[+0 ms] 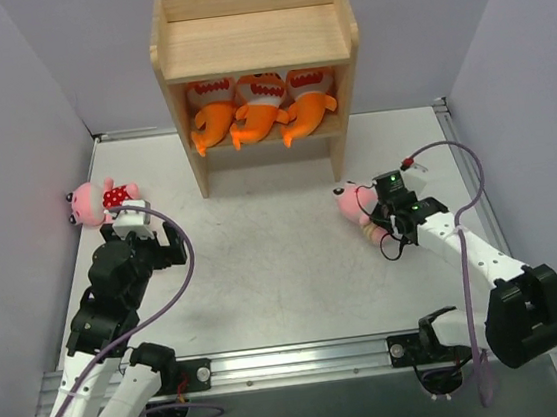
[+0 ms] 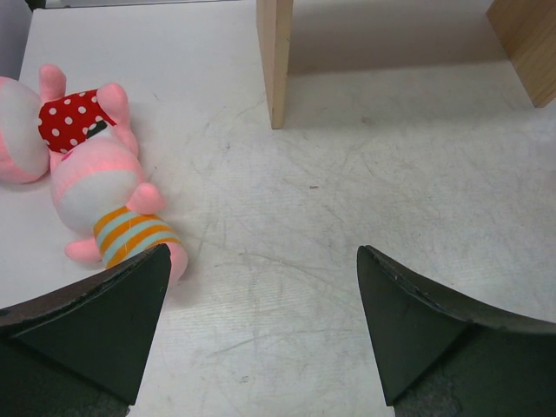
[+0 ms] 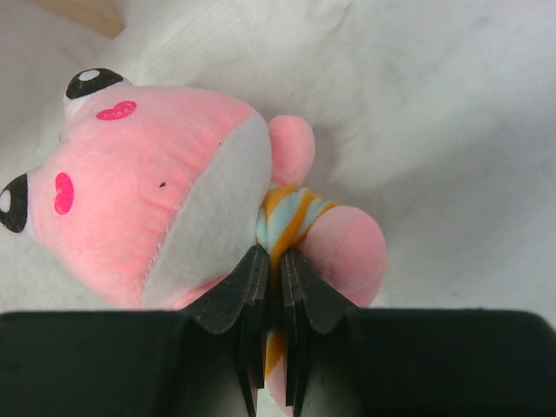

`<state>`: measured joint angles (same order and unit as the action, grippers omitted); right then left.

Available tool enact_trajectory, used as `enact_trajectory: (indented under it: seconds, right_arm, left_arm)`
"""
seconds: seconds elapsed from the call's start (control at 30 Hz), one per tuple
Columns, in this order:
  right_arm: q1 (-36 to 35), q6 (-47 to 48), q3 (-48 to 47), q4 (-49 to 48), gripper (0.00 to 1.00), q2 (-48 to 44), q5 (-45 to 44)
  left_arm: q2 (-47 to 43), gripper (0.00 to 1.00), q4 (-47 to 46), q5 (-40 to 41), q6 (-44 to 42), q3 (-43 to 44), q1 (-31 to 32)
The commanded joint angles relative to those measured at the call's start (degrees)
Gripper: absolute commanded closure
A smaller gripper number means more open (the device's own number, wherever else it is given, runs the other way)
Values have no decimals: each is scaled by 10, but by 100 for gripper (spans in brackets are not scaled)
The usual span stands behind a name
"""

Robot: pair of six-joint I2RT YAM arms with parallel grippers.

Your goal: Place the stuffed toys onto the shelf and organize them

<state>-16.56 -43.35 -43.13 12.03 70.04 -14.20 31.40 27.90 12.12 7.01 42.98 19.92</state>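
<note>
Now our right gripper (image 3: 271, 261) is pinched shut on the striped waist of a pink doll (image 3: 148, 200) held up in front of the shelf (image 1: 258, 70), toward its right side. We judge the doll light and squashy, so the narrow waist should hold better than the bulging head. Our left gripper (image 2: 262, 256) hangs wide open off the shelf's left front, near a polka-dot doll (image 2: 69, 117) and a second striped doll (image 2: 104, 195). Three orange fish (image 1: 262, 105) sit on the tier under the shelf's top.

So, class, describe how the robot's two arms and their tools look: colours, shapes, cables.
Left arm and right arm: white tubular links, bulky black joint housings, a thin purple cable looping along each. Left tool and right tool: matte black, wedge-shaped fingers. Small green lights glow on the right wrist.
</note>
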Motion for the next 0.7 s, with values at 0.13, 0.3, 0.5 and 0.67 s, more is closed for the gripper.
enact_trajectory:
  seconds: [0.13, 0.3, 0.5, 0.67]
  right_arm:
    - [-172, -183, 31, -26, 91, 18, -91]
    - [-217, -255, 39, -89, 89, 39, -120]
    - [-241, -252, 3, -111, 65, 88, -124]
    - [-260, -234, -17, -114, 63, 99, -116]
  left_arm:
    - [-2, 3, -15, -3, -3, 3, 3]
    - [2, 3, -14, 0, -4, 4, 2]
    - [2, 4, -14, 1, -3, 4, 1]
    - [2, 3, -14, -2, -4, 3, 1]
